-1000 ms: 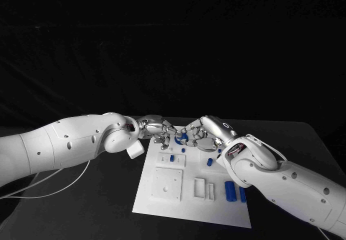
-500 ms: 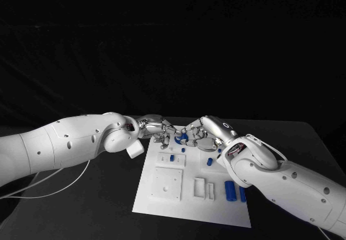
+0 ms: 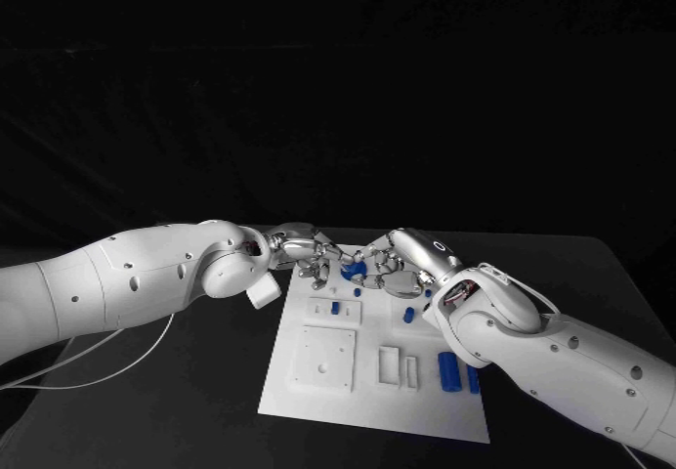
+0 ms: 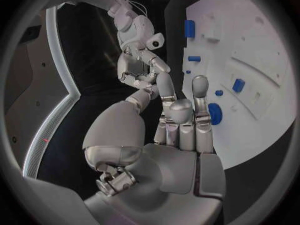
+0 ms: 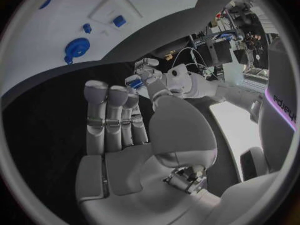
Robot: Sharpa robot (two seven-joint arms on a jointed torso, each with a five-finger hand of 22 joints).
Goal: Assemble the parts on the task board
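My left hand [image 3: 313, 260]: fingers closed, most likely on a small blue part.
My right hand [image 3: 395, 266]: open (I think).
Tip: move slowly with the blue part [image 3: 358, 267].

Task board's [image 3: 369, 391] far end behind both hands

This is a robotics lab or test cell. A black surface [image 3: 211, 391] carries a white task board [image 3: 369, 386] with moulded recesses and small blue parts [image 3: 449, 371], a bench fixture and no household thing. Dark cloth [image 3: 338, 107] hangs behind the far edge of the surface, shutting off the background. In the right wrist view, beyond the edge of the surface, stands a rack of equipment with loose cables [image 5: 215, 47] and mounted hardware.
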